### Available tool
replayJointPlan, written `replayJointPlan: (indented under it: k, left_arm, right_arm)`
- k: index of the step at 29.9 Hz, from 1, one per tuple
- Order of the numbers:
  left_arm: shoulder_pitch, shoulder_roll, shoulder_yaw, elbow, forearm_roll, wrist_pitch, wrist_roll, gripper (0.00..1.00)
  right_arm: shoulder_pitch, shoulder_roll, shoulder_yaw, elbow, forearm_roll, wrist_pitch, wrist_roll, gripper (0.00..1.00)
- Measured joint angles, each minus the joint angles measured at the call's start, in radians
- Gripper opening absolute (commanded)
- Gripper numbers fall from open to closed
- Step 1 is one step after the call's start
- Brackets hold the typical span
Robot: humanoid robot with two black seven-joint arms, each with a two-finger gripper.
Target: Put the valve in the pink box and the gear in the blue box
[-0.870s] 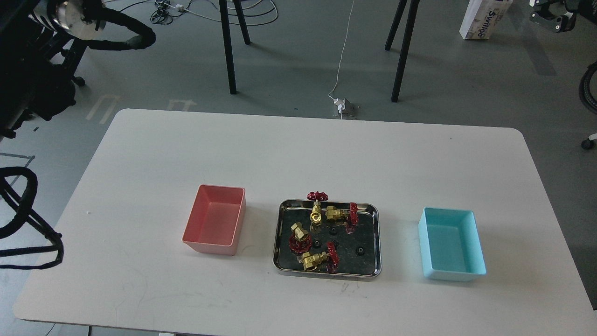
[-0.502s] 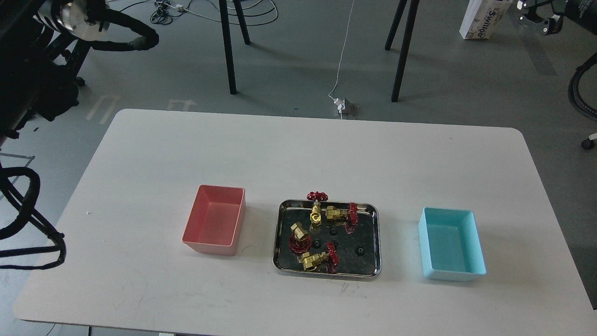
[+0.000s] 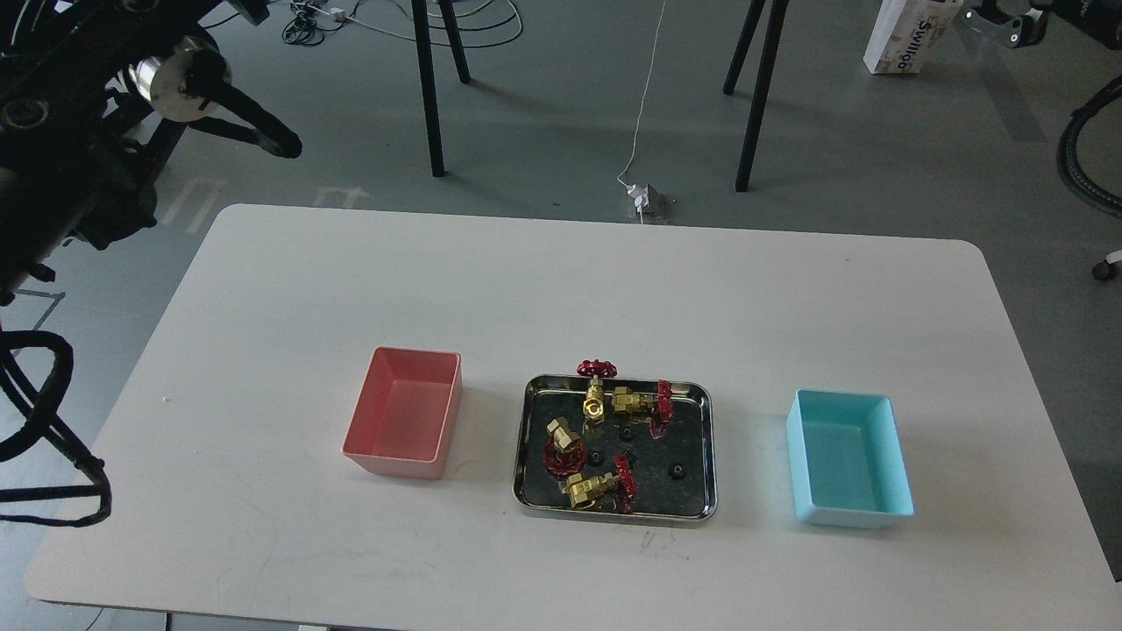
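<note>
White table (image 3: 561,289): pink box (image 3: 403,424), tray (image 3: 701,456), blue box (image 3: 848,457).

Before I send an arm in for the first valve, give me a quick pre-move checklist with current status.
1. Pink box holds nothing, upright, left of the steel tray: ok.
2. Blue box holds nothing, right of the tray: ok.
3. Four valves in the tray, nearest one on its side: ok.
4. Gears in the tray, such as this one, apart from the valves: ok.
5. Right hand far off at top right, open or shut: cannot tell.
6. Left hand in view: not ok.
</note>
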Motion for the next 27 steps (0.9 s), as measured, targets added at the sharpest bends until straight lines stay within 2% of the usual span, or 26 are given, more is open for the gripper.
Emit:
replayJointPlan:
  k: [4,8,15,21,27]
  left_arm:
    - [0.029,0.036,0.087,-0.164,0.279,0.097,0.004,0.96]
    - [0.120,0.047,0.115,-0.313,0.664,0.231,0.004,0.96]
    - [0.344,0.034,0.171,-0.390,1.384,0.435,0.023,0.96]
    - [0.505,0.031,0.204,-0.384,1.528,0.482,0.084,0.96]
    - [0.571,-0.031,0.295,-0.346,1.531,0.480,0.106,0.96]
  right_arm:
    - [0.013,-0.007,0.000,-0.002,-0.005,-0.004,-0.005,0.99]
    - [0.039,-0.031,-0.001,-0.002,-0.007,-0.004,-0.012,0.99]
    - [0.074,-0.066,-0.007,0.001,-0.032,0.001,-0.014,0.99]
    - [0.078,-0.067,-0.009,0.000,-0.085,0.002,-0.014,0.99]
    - [0.080,-0.068,-0.009,-0.001,-0.097,0.002,-0.013,0.99]
